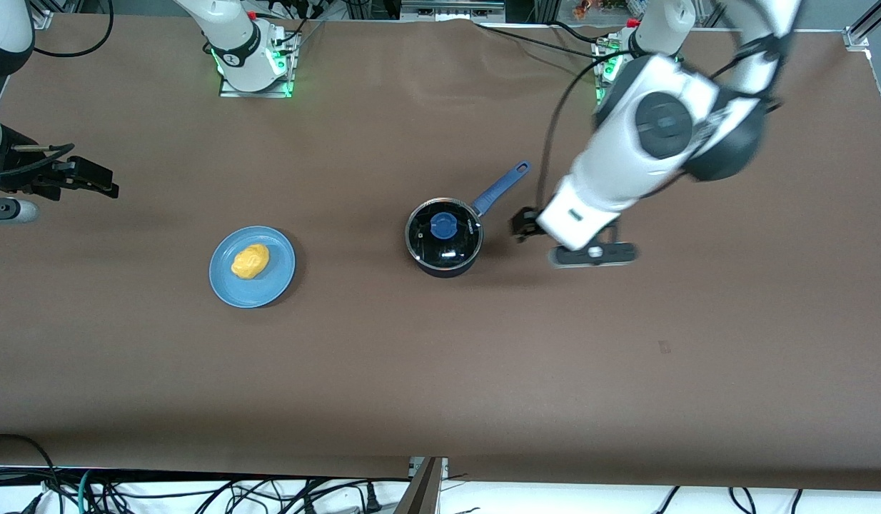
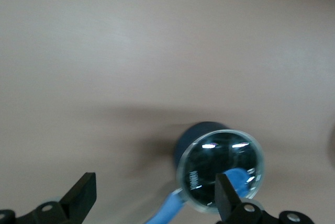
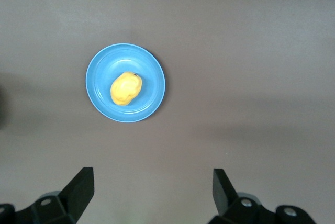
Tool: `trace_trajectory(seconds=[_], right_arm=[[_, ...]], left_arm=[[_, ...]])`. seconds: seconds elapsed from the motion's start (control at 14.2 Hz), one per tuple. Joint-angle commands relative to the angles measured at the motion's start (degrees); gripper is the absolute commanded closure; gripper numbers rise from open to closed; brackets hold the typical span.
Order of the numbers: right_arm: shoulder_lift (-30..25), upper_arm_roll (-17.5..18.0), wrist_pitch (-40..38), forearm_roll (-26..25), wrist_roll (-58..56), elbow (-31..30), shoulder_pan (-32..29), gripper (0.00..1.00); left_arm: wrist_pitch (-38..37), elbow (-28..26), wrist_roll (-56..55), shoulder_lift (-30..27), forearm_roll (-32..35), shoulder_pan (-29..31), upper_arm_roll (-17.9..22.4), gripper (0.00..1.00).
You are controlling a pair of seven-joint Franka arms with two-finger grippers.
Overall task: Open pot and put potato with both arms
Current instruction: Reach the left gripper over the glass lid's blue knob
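Left claw (image 1: 524,225) spread wide beside lidded pot (image 1: 444,237); right claw (image 1: 91,178) spread at counter (image 1: 440,371) edge, apart from potato (image 1: 250,261) on plate (image 1: 278,277)

My surface (image 1: 440,371) is covered in a plain brown sheet that runs from one end to the other, with a faint small mark on it toward my left arm's end, nearer the front camera. A flat blue plate (image 1: 278,275) rests on it toward my right arm's end; from my right wrist its raised rim (image 3: 152,101) shows as a clean circle. Black and grey cables (image 1: 198,492) lie tangled along the pale strip at the surface's near edge. Green lights (image 1: 219,71) glow at the top edge.
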Motion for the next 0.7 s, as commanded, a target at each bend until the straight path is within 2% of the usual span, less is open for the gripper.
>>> trace_trajectory(seconds=[0.0, 0.28, 0.49, 0.63], right_arm=[[-0.22, 0.39, -0.38, -0.9, -0.58, 0.06, 0.18, 0.0], [0.74, 0.39, -0.82, -0.38, -0.4, -0.03, -0.08, 0.0], [4.87, 0.13, 1.46, -0.2, -0.14, 0.66, -0.17, 0.0], [5.06, -0.05, 0.94, -0.46, -0.05, 1.55, -0.34, 0.0]], left_arm=[[4.99, 0.9, -3.19, 4.09, 2.15, -4.53, 0.03, 0.0], [7.36, 1.6, -8.54, 9.63, 11.29, -10.95, 0.03, 0.0], [9.84, 1.42, -8.91, 11.66, 12.63, -13.15, 0.03, 0.0], [9.84, 1.34, -9.08, 12.54, 12.71, -14.3, 0.03, 0.0]])
